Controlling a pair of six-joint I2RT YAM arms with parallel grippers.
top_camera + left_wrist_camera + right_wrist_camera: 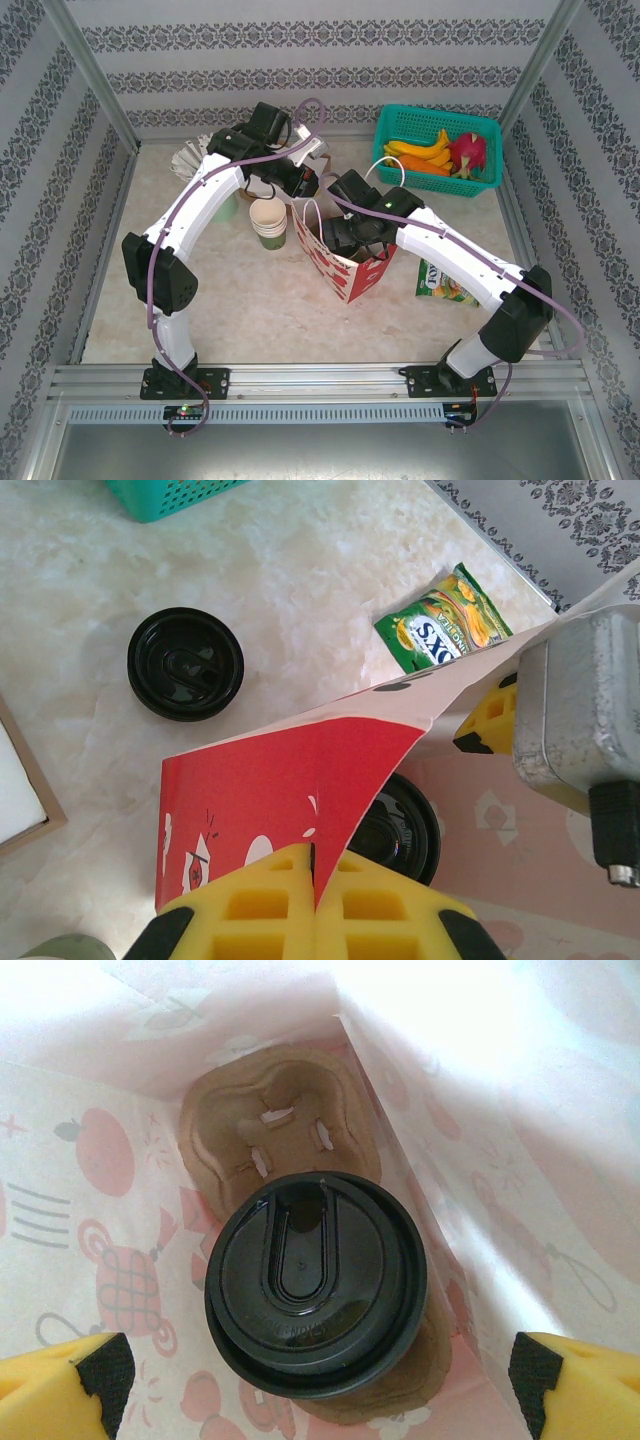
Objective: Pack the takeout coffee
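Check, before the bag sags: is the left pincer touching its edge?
Touching. Left wrist view: the left pincer is shut on the red bag, pinching its edge.

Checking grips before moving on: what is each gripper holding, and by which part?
Left gripper pinches the red paper bag by its top rim. Right gripper holds nothing, open inside the bag above the lidded cup.
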